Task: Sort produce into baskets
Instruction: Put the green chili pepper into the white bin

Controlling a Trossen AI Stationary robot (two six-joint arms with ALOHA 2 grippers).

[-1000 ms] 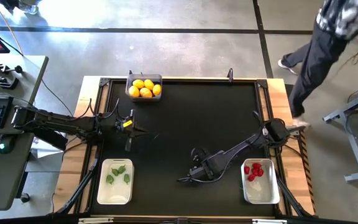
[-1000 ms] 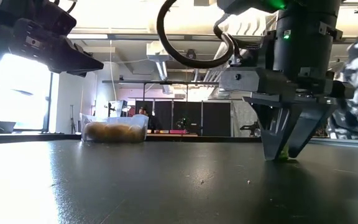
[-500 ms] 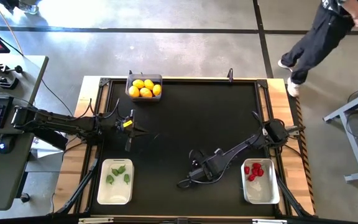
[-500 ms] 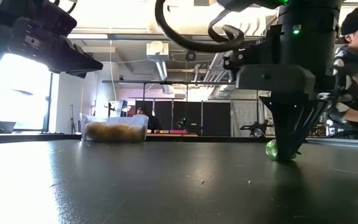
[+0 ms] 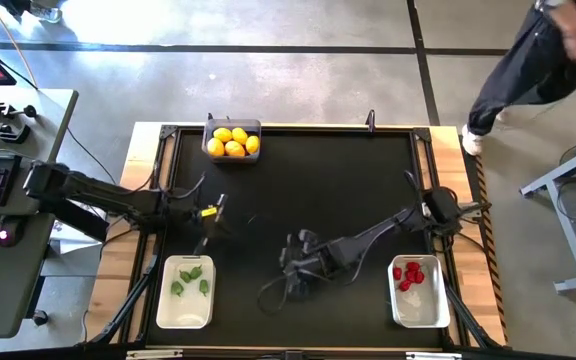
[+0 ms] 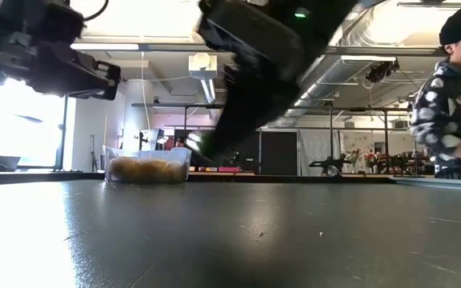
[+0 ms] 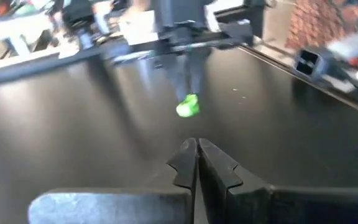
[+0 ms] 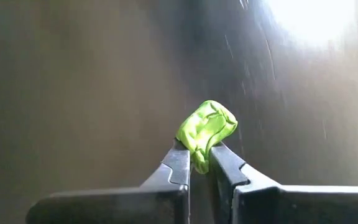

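- R gripper pinched tight on a small green piece, nipped by its lower edge only, most of it sticking out past the fingertips.
- In the high view R gripper sits low-centre of the black table, roughly 7 o'clock from table centre, arm reaching in from the 3 o'clock edge.
- L wrist cam catches that same green piece hanging clear of the table.
- L gripper closed on nothing, fingers touching; moving near the table's 9 o'clock edge.
- Green basket, white, at 8 o'clock, a few green bits already in it, well to 9 o'clock of the R gripper.
- Red basket at 4 o'clock, strawberries inside. Yellow basket at 11 o'clock, lemons piled.
- Risk, my read: shallow grip, so a quick swing could shake the piece out short of the basket.
- Also: releasing high or off-centre, and it could bounce off the rim.
- L arm moving just beside the green basket; R arm's path could crowd it.
- Person standing beyond the table's 2 o'clock corner, not reaching in.
- No readable brands, labels or writing anywhere.
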